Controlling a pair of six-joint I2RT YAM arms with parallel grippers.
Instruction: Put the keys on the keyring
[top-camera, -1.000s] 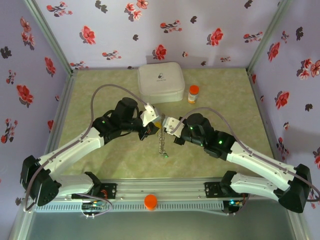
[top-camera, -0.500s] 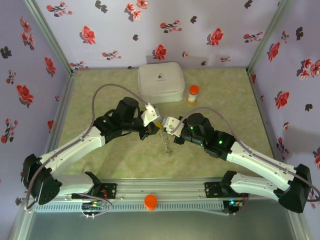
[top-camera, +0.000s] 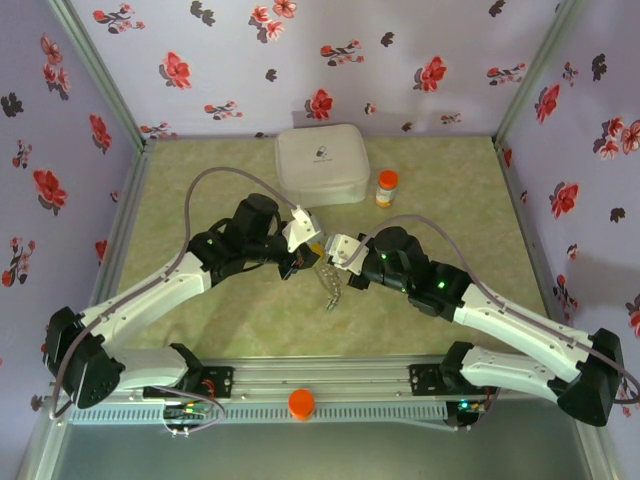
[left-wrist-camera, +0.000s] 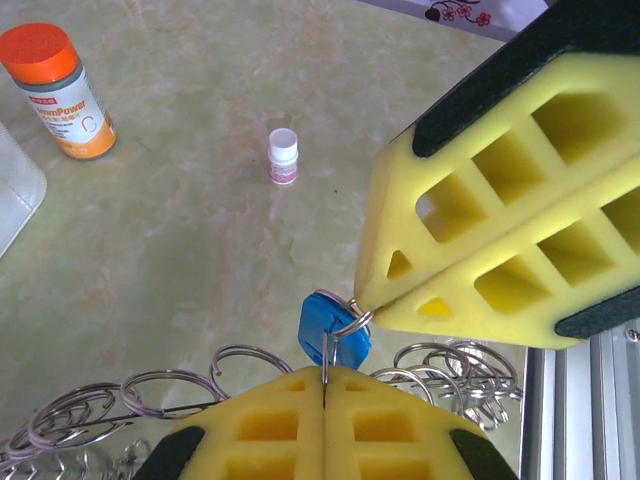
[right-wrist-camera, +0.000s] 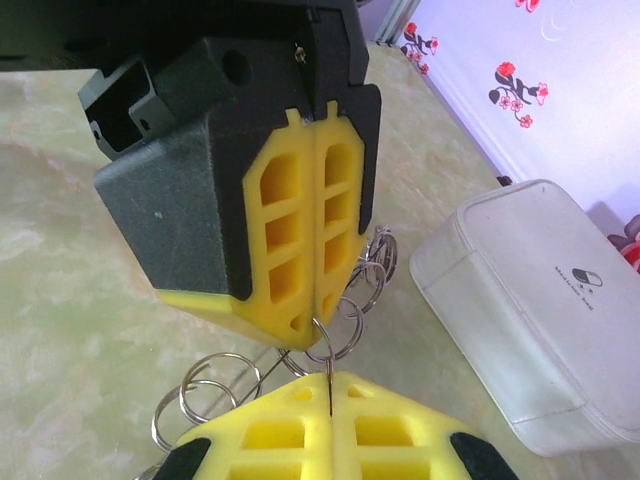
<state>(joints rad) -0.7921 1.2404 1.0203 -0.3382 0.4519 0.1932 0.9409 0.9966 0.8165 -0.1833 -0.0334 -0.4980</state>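
Over the table's middle my two grippers meet tip to tip, left gripper (top-camera: 317, 246) against right gripper (top-camera: 329, 251). The keyring (top-camera: 329, 285), a floppy chain of thin metal loops, hangs from them above the table. In the left wrist view the left gripper (left-wrist-camera: 325, 383) is shut on one thin loop. The right gripper (left-wrist-camera: 366, 306) is shut on a small loop linked through it. A blue-headed key (left-wrist-camera: 333, 331) hangs at that link. The right wrist view has the right gripper (right-wrist-camera: 329, 385) pinching a loop edge-on under the shut left gripper (right-wrist-camera: 306, 325). More loops (right-wrist-camera: 212, 385) hang below.
A white square case (top-camera: 321, 165) stands behind the grippers, with an orange-capped pill bottle (top-camera: 386, 187) to its right. A small white vial (left-wrist-camera: 283, 157) stands on the table beyond the grippers. Patterned walls close in the table on three sides.
The hanging end of the keyring has swung and drawn up a little. Both arms have barely moved, and both grippers stay shut.
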